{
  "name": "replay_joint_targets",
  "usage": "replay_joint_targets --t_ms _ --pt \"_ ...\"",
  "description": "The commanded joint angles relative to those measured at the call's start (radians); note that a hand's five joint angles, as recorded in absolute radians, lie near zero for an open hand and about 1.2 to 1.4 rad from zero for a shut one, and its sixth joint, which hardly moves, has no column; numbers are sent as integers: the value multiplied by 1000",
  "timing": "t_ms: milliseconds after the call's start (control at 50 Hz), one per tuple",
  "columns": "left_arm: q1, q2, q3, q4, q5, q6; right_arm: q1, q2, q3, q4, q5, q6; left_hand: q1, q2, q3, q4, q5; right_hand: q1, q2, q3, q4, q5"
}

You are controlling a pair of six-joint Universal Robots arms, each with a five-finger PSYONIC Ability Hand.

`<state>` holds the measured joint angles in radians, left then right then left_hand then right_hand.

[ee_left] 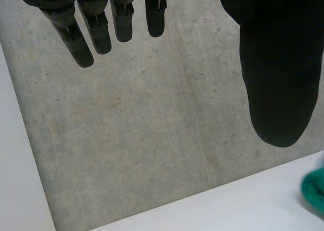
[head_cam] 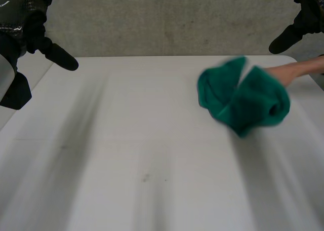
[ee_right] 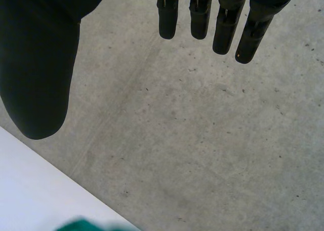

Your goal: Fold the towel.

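A green towel (head_cam: 243,97) is bunched up over the right part of the white table (head_cam: 142,155), held by a person's hand (head_cam: 296,70) that reaches in from the right. My left hand (head_cam: 30,23) hangs high at the far left corner, open and apart from the towel. My right hand (head_cam: 304,18) hangs high at the far right, also open and holding nothing. In the left wrist view straight fingers (ee_left: 86,33) and the thumb (ee_left: 278,74) spread in front of the wall, with a bit of the towel (ee_left: 315,189) beyond the thumb. The right wrist view shows my fingers (ee_right: 223,23) straight, and the towel's edge (ee_right: 81,225) past the thumb.
A grey concrete wall (head_cam: 172,23) lies beyond the table's far edge. The person's forearm (head_cam: 309,66) crosses the table's right edge.
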<state>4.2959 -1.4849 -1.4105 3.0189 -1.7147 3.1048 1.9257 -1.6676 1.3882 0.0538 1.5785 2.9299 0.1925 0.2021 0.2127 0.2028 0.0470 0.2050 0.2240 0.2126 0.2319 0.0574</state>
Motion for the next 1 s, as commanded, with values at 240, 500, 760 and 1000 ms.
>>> replay_joint_targets --t_ms 240,500,760,1000 --pt "-7 -1 -2 0 1 0 1 -3 0 0 -12 0 -18 -28 -38 -28 -47 -30 -49 -38 -57 -57" --pt "-15 -6 -5 0 1 2 1 -3 2 0 -17 0 -18 -28 -38 -28 -47 -30 -49 -38 -57 -57" --pt "-51 -23 -25 3 1 23 18 5 8 1 -90 -21 -18 -28 -38 -28 -47 -30 -49 -38 -57 -57" --pt "-168 -67 -68 6 14 156 58 109 18 106 -210 -339 -18 -28 -38 -28 -47 -30 -49 -38 -57 -57"
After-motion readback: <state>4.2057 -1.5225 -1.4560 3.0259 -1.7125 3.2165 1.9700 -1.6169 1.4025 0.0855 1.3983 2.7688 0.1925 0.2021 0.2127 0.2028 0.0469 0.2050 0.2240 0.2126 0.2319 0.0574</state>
